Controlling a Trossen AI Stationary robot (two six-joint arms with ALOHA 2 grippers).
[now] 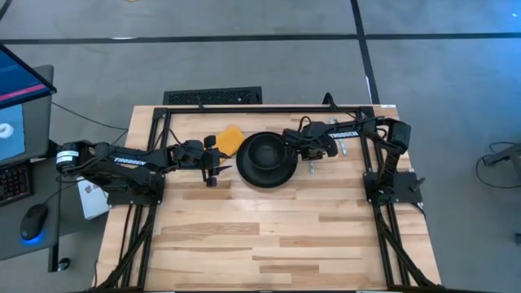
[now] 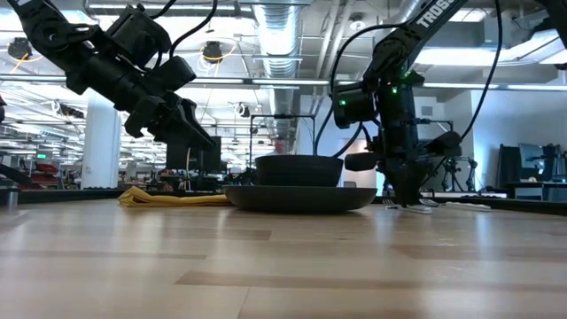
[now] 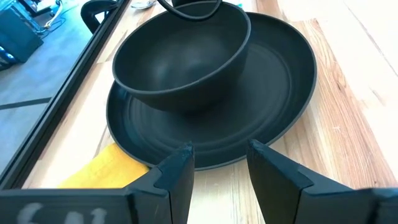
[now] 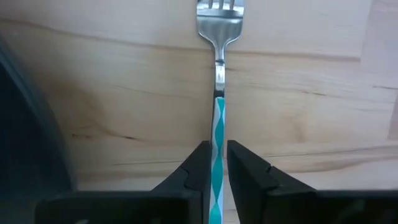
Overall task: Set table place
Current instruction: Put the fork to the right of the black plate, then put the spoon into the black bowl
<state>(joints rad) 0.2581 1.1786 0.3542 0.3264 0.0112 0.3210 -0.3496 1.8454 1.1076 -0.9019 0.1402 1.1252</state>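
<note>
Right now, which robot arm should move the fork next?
Probably the right. The right gripper is opening around the fork beside the plate. The left gripper is open, empty, on the plate's other side.

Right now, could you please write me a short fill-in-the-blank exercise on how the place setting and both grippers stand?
1. The black bowl sits on the black ____.
2. The right gripper is opening around the handle of a ____.
3. The yellow cloth lies on the plate's ____ arm side.
4. The left gripper, facing the plate, is ____ and holds nothing.

Missing words: plate; fork; left; open
</note>
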